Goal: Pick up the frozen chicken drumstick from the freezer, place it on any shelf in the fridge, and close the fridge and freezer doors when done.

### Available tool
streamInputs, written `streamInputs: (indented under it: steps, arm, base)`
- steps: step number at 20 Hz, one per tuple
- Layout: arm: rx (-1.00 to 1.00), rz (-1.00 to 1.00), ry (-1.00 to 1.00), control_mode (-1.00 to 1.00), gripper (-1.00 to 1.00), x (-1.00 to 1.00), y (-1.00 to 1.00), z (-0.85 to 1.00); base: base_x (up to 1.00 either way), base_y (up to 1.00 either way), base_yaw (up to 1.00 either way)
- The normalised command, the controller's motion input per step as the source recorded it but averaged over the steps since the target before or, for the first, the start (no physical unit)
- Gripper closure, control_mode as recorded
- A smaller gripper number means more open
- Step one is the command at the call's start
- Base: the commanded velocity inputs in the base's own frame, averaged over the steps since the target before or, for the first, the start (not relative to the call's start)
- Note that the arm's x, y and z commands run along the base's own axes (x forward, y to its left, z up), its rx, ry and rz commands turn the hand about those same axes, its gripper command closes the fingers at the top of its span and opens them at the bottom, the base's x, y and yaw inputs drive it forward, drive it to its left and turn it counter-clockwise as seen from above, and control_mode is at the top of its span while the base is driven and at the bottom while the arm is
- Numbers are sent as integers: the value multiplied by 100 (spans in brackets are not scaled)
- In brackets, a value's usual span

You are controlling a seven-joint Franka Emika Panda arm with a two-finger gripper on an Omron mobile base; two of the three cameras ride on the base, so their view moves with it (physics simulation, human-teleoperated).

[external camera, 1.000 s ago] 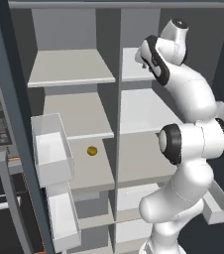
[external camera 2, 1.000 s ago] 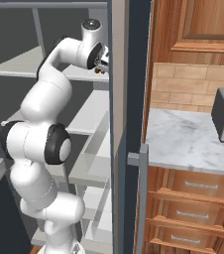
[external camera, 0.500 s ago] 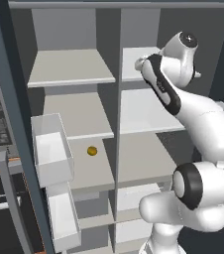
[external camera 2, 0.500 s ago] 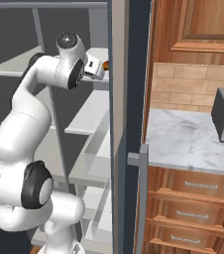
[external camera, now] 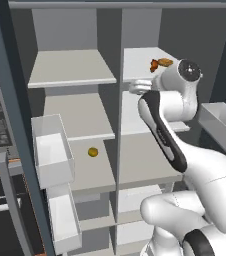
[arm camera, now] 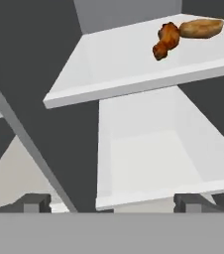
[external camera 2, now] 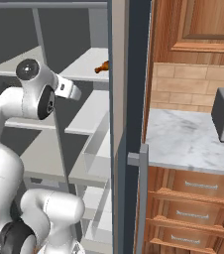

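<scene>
Standing open, the fridge (external camera: 175, 30) and freezer (external camera: 70, 30) show their shelves. On the fridge's top shelf (arm camera: 114, 54) lies the drumstick (arm camera: 165, 41), touching a tan oval food (arm camera: 201, 28). Its long axis slants in the hand view, thick end upper right. The claw (arm camera: 111, 202) sits below, wide and empty, fingertips (arm camera: 34, 202) apart.

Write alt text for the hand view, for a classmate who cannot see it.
A reddish-brown chicken drumstick lies on the top fridge shelf, touching a tan-orange oval food item beside it. Below is another pale grey shelf. The gripper is open and empty, its two dark fingers rising far apart at the bottom.
</scene>
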Motion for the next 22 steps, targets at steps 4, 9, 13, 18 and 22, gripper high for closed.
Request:
streamInputs:
  steps: [4,9,13,18,22]
  arm:
    - [-4,0,-6,-100,-100,-92,-6,-48]
    - [0,0,2,-100,-100,-7,1,-20]
    - [0,0,1,-100,-100,0,3,0]
    - [0,0,0,100,-100,0,0,0]
    - [0,0,0,100,-100,0,0,0]
  base:
    - [0,0,0]
    - [0,0,0]
    - [0,0,0]
    - [-55,60,0]
    - [-33,35,-1]
